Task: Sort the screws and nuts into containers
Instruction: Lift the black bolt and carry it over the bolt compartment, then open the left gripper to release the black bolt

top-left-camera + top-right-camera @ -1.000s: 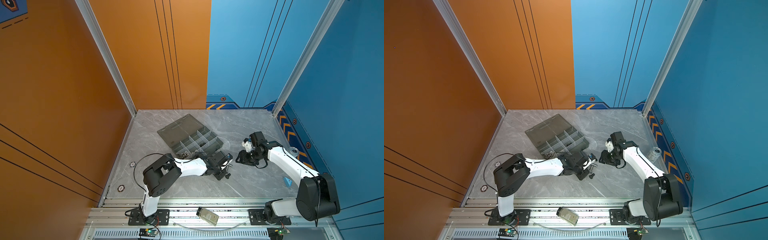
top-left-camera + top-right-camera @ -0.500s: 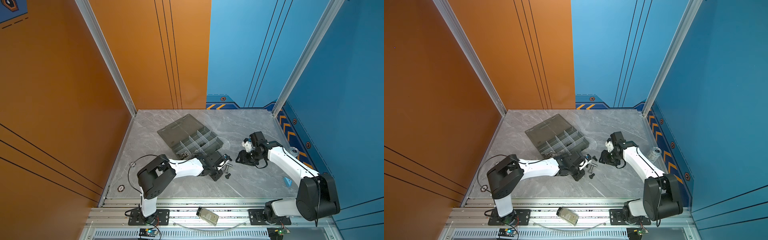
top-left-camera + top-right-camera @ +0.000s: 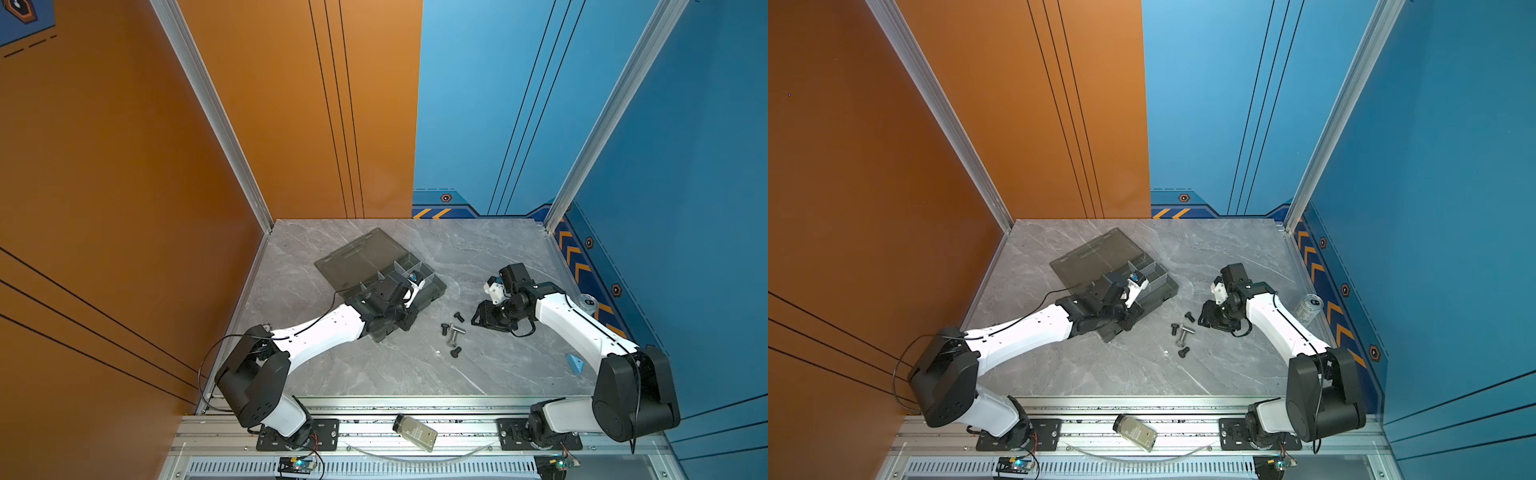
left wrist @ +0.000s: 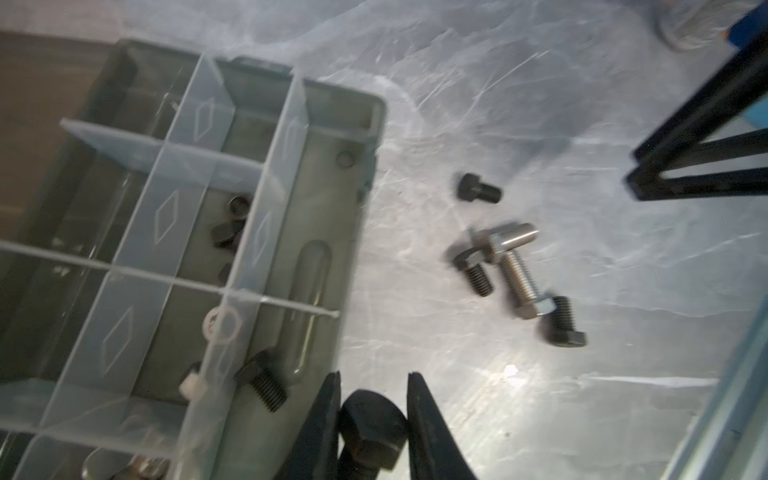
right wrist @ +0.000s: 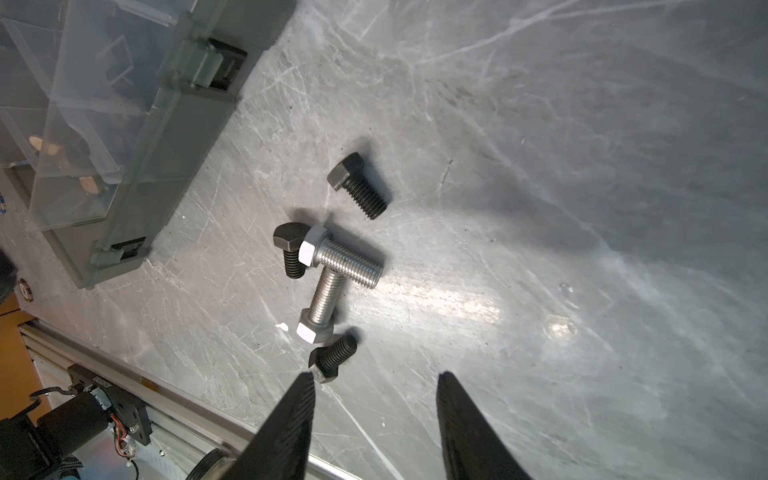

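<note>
The left gripper [image 4: 374, 376] is clenched on a matte black hex-head screw [image 4: 372, 428], at the right edge of the smoky-grey organiser box [image 4: 316, 137]. The box's pale dividers [image 4: 166, 208] are embossed with diamonds. Five loose screws [image 5: 345, 262], three black and two shiny threaded silver, lie on the marbled table [image 5: 582, 208], between the box and the right gripper [image 5: 376, 374], whose jaws are spread and empty. The label on the bottle [image 3: 415, 432] at the near rail is too small to read.

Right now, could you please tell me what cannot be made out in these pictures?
- Held black bolt: shank cut off by left wrist view's edge, between the left tool's fingers.
- Organiser box: near cells hidden under left arm in both top views.
- White speck: too small to identify.
</note>
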### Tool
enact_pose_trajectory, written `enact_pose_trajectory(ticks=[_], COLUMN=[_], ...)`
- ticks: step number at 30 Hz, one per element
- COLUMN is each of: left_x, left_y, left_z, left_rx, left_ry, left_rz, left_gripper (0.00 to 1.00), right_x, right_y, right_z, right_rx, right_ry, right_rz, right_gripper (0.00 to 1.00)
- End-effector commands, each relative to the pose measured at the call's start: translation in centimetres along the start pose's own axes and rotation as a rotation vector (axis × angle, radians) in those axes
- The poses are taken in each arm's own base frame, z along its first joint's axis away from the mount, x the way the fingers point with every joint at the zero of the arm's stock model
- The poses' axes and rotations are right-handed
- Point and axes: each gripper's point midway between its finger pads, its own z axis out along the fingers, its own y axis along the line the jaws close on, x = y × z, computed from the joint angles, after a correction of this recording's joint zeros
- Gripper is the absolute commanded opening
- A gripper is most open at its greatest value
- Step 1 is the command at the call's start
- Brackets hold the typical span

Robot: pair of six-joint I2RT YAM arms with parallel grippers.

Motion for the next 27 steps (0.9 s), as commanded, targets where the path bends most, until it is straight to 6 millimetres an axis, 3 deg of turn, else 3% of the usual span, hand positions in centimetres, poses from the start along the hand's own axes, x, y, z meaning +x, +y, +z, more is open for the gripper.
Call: enact_pose_trajectory(ticks=[1,6,17,24,27], left_x=[0.9,1.0,2.3,1.9,1.2], left_y=[3.3,5.3,5.7,5.1,4.1], left_z=[0.8,1.0,2.1,1.6,0.9], left_rx=[-0.082,-0.106,-0.102,-0.077,-0.068], left_ry=[0.004,-0.013,0.028,0.005,-0.026], left_rz=[-0.048,-0.098,-0.133,-0.135,-0.102], left_gripper=[0.00,0.00,0.01,0.42,0.53], right_x=[0.9,0.9,0.8,0.8,0.8], right_y=[-0.2,-0.2,0.1,0.1,0.1], right_z=[0.1,0.1,-0.1,-0.1,-0.1], right_rx=[-0.006,-0.009,-0.015,-0.018,-0.017], right_ry=[0.032,0.033,0.030,0.032,0.031], right_rz=[-0.002,-0.002,-0.004,-0.003,-0.003], right_gripper=[0.51,0.51,0.51,0.51,0.51])
